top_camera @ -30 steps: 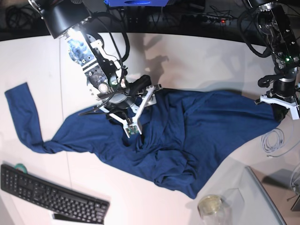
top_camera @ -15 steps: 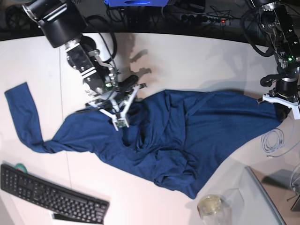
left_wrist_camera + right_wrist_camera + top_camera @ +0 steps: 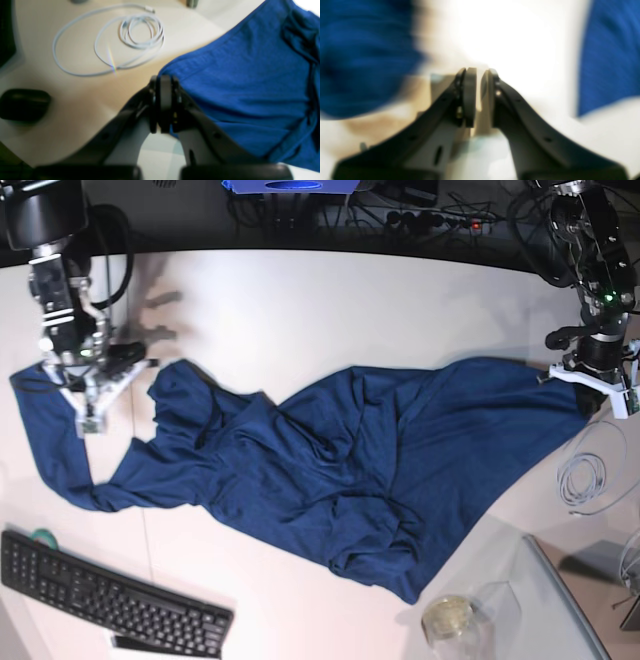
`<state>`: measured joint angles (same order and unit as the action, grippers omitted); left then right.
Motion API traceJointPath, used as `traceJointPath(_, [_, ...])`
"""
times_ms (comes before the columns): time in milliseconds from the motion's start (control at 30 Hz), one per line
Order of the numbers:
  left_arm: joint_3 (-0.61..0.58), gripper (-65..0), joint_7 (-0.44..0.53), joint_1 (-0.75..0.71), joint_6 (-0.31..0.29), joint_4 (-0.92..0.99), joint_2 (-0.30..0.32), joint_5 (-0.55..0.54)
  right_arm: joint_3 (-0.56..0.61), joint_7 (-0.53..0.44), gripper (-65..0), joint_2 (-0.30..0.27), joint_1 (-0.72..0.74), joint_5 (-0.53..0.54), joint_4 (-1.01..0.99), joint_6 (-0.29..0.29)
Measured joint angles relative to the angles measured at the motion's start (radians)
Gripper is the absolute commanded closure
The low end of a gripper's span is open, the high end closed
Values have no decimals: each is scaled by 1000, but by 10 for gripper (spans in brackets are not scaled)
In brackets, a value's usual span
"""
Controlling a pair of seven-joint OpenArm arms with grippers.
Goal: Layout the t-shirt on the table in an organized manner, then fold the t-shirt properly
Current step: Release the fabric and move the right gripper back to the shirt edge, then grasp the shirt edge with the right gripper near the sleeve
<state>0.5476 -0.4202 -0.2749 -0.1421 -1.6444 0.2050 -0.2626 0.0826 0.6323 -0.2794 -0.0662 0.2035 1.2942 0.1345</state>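
I see the left gripper clamped on the t-shirt edge; right gripper fingers nearly together (empty).

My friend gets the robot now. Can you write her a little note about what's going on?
Left gripper: shut on the t-shirt's edge at the table's rim, near a coiled white cable.
Right gripper: jaws nearly together, a thin gap, nothing between them, beside the long sleeve.
Done: nothing tidy yet; the shirt lies rumpled and bunched.
Left: spread it flat, straighten the sleeves, then fold. A keyboard sits nearby.
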Motion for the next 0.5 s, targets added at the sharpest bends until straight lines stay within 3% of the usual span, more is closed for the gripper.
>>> traceJointPath(133, [-10,0,2,5,-11,0,1,0,-126,74,-305,-11,-51,-14,126,-15])
traceJointPath(233, [-10,0,1,3,-10,0,1,-1,-140,26,-341,41,-140,-26,379,-172])
traceJointPath(333, [-10,0,1,10,-11,0,0,-1,-54,30,-344,134,-164,14,465,-278])
traceJointPath(500, [-8,0,2,10,-3,2,6,0,195,30,-342,98,-21,-23,418,-251])
